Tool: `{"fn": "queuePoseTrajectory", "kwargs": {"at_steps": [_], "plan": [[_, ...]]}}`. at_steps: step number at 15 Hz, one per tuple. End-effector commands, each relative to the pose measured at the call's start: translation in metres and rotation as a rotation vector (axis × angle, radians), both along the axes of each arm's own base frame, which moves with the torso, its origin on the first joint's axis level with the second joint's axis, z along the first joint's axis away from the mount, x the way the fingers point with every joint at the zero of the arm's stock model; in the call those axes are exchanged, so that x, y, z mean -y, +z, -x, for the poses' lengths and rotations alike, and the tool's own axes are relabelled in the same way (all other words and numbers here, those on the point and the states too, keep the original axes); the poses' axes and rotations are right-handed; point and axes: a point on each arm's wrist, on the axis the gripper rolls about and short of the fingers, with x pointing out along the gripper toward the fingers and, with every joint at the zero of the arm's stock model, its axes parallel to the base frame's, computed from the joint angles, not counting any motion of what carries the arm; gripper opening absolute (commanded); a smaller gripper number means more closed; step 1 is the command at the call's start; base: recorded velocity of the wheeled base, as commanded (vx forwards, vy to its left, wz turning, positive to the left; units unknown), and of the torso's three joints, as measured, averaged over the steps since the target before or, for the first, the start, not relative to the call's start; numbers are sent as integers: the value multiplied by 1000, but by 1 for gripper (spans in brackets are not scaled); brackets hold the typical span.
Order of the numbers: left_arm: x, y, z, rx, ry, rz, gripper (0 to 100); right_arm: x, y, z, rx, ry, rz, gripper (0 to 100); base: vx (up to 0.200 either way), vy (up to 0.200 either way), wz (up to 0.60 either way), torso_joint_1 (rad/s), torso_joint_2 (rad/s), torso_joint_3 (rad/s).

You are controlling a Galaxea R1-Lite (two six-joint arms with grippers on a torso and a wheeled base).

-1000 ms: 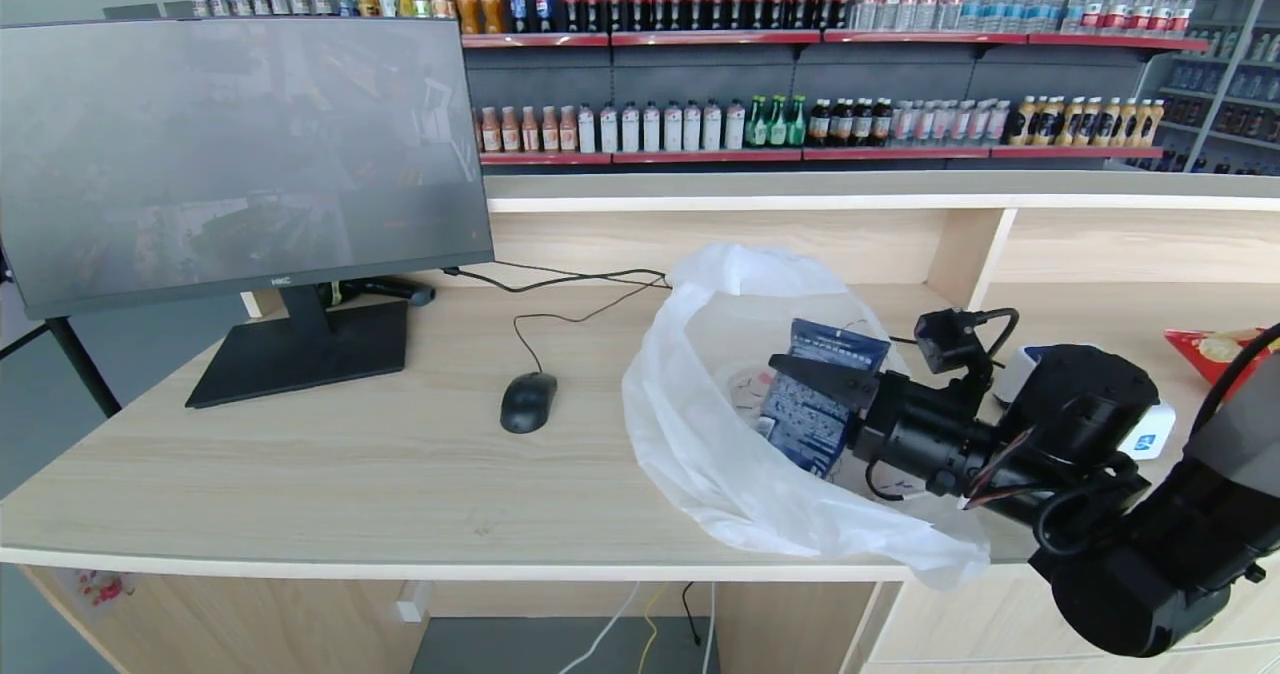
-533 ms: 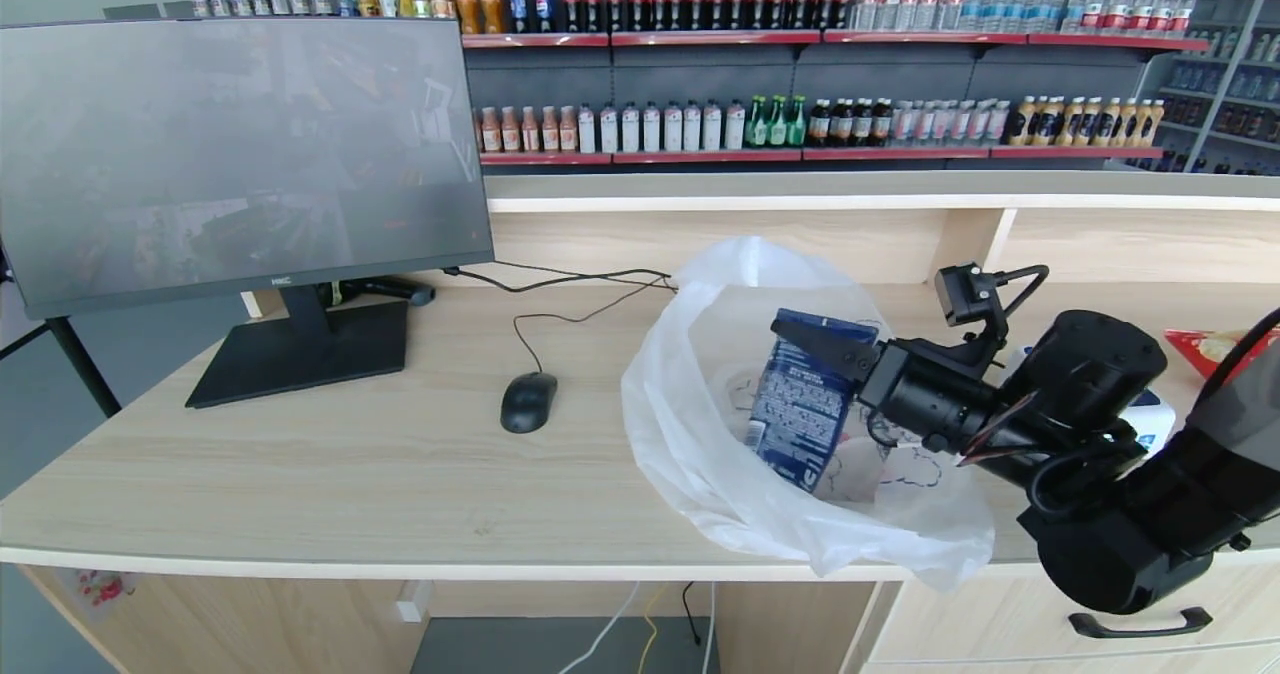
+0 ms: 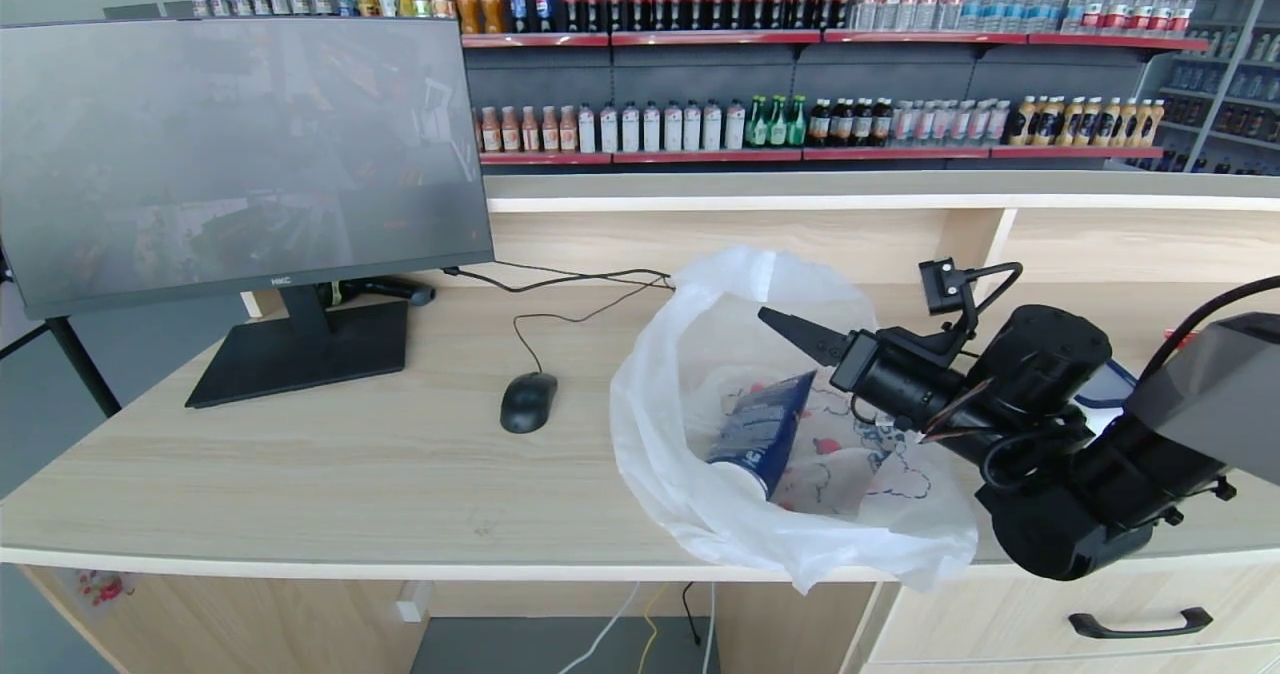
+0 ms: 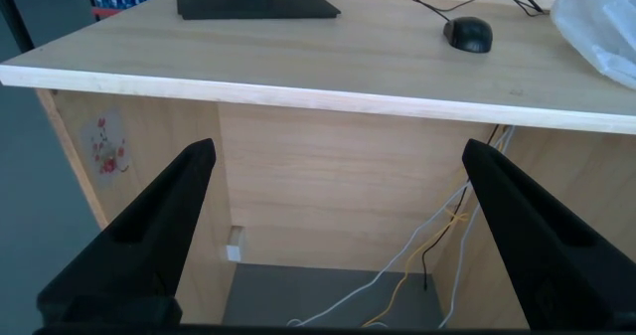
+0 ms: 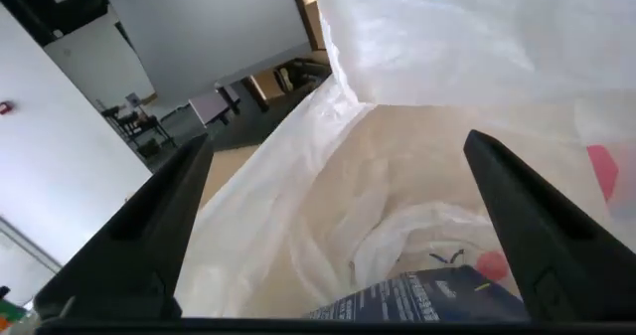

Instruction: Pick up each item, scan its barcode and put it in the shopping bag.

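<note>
Right wrist view: right gripper [image 5: 338, 141] spread wide, empty, over packet [image 5: 427, 300] in shopping bag [image 5: 447, 37].

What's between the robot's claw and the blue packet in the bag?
Nothing but air. In the head view the open right gripper hangs above the blue packet, which lies inside the bag, with a bare gap between them.

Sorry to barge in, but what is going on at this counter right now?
The right end effector hangs open over the mouth of the white shopping bag on the counter. A blue packet lies tilted inside the bag, held by nothing. The left end effector is open too, low in front of the counter's edge, away from the bag.
</note>
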Motion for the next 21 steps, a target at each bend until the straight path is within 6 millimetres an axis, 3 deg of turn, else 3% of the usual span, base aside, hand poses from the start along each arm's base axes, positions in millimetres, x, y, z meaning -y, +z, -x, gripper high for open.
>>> {"fn": "queuePoseTrajectory", "kwargs": {"at_steps": [1, 8, 9, 14, 17, 18, 19, 21], "plan": [[0, 0, 0, 0, -1, 0, 100, 0, 2, -4, 31, -6, 13, 100, 0, 0, 0, 0, 0, 0], [0, 0, 0, 0, -1, 0, 100, 2, 22, 15, 180, -20, 108, 100, 0, 0, 0, 0, 0, 0], [0, 0, 0, 0, -1, 0, 100, -2, 37, 27, 231, -5, 102, 100, 0, 0, 0, 0, 0, 0], [0, 0, 0, 0, -1, -3, 100, 4, 50, 37, 457, -106, 268, 100, 0, 0, 0, 0, 0, 0], [0, 0, 0, 0, -1, -3, 100, 14, 43, 53, 422, -253, 334, 100, 0, 0, 0, 0, 0, 0], [0, 0, 0, 0, -1, -2, 100, 28, 41, 64, 426, -331, 401, 100, 0, 0, 0, 0, 0, 0], [0, 0, 0, 0, -1, -2, 100, 34, 41, 80, 448, -357, 455, 100, 0, 0, 0, 0, 0, 0], [0, 0, 0, 0, 1, -2, 100, 38, 31, 89, 403, -376, 490, 100, 0, 0, 0, 0, 0, 0]]}}
